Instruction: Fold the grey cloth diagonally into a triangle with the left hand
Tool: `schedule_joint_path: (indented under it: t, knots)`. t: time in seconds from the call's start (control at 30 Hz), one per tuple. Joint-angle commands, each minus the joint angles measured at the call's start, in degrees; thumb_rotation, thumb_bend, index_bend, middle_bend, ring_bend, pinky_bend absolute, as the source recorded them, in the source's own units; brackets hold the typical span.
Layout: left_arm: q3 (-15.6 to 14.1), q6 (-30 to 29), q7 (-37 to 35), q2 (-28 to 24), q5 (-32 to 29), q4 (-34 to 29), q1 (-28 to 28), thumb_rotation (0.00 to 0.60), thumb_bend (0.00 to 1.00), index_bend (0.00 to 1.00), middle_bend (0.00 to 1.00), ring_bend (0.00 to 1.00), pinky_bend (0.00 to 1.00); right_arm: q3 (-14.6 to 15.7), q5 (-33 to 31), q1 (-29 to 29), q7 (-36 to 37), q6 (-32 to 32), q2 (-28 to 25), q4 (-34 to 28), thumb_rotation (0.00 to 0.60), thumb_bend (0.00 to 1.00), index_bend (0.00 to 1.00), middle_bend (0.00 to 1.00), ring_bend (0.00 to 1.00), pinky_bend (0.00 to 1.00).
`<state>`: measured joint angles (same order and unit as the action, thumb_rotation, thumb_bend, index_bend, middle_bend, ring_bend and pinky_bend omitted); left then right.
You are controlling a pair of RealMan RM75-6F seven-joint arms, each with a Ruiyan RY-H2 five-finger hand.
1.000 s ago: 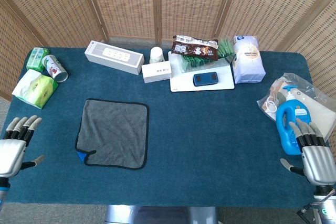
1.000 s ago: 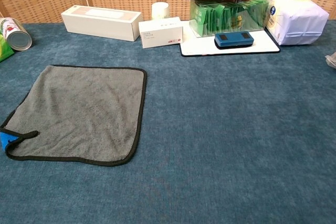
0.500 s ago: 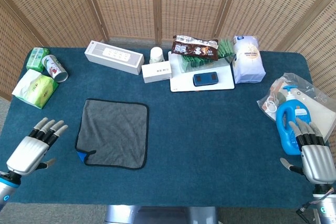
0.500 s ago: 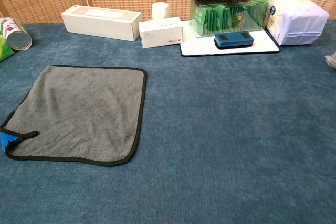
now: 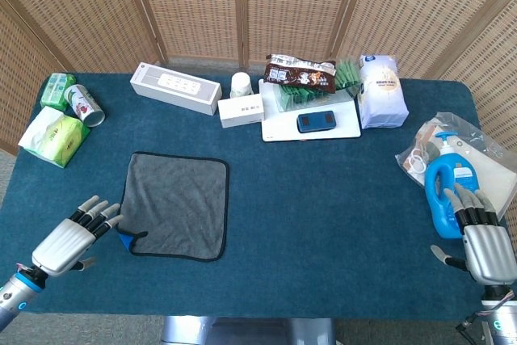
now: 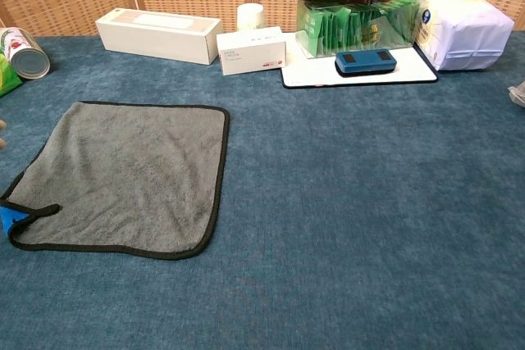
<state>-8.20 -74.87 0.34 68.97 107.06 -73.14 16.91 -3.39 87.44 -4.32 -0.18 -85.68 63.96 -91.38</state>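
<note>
Fingers [image 5: 97,211] of the left hand [image 5: 71,237] are spread and stretched out flat, holding nothing, with the tips just beside the near-left corner of the grey square cloth with black edging [image 5: 176,204], right by its little blue tag [image 5: 125,240]. I can't tell if they actually touch it. From the head camera the cloth lies flat and unfolded on the dark blue felt-covered table [image 5: 323,216], left of centre. Nothing stands between hand and cloth. Further back on the left are a green tissue pack [image 5: 53,136] and a tipped-over can [image 5: 84,105]; along the back edge, a long white box [image 5: 175,87], a small white box [image 5: 240,111], and a white tray [image 5: 310,123] with a blue phone-like gadget [image 5: 316,121] on it. The right hand [image 5: 482,236] sits at the far right edge, fingers loosely apart and empty, just beside a blue pump bottle [image 5: 447,191].

Compared with half a second ago, the left hand has slid in toward the cloth corner; the right one hasn't budged.

The chest camera has the same cloth [image 6: 123,174], flat, tag corner [image 6: 10,220] at the left edge. Only a blurry sliver of something shows at the far left border, too small to call.
</note>
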Motion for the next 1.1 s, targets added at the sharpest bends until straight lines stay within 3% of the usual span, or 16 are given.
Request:
schedule_joint_path:
  t: [0.03, 0.53, 0.77, 1.1]
  knots:
    - [-0.26, 1.50, 1.31, 0.64, -0.38, 0.16, 0.70, 0.600, 0.14, 0.14, 0.00, 0.00, 0.00, -0.10, -0.17, -0.05, 0.16, 0.11, -0.06, 0.04, 0.600, 0.00, 0.00, 0.00, 0.00, 0.00]
    - [-0.82, 5.63, 4.51, 4.58, -1.35, 2.61, 3.36, 0.600, 0.25, 0.23, 0.00, 0.00, 0.00, -0.04, -0.40, -0.23, 0.67, 0.71, -0.11, 0.09, 0.600, 0.00, 0.00, 0.00, 0.00, 0.00]
    - [-0.74, 5.81, 5.62, 6.32, -1.79, 3.90, 3.91, 0.600, 0.39, 0.33, 0.00, 0.00, 0.00, 0.03, -0.42, -0.35, 0.70, 1.03, -0.05, 0.23, 0.600, 0.00, 0.00, 0.00, 0.00, 0.00]
    - [-0.91, 6.06, 6.60, 8.27, -2.40, 5.41, 4.48, 0.600, 0.41, 0.30, 0.00, 0.00, 0.00, 0.07, -0.54, -0.37, 1.14, 1.22, -0.14, 0.22, 0.600, 0.00, 0.00, 0.00, 0.00, 0.00]
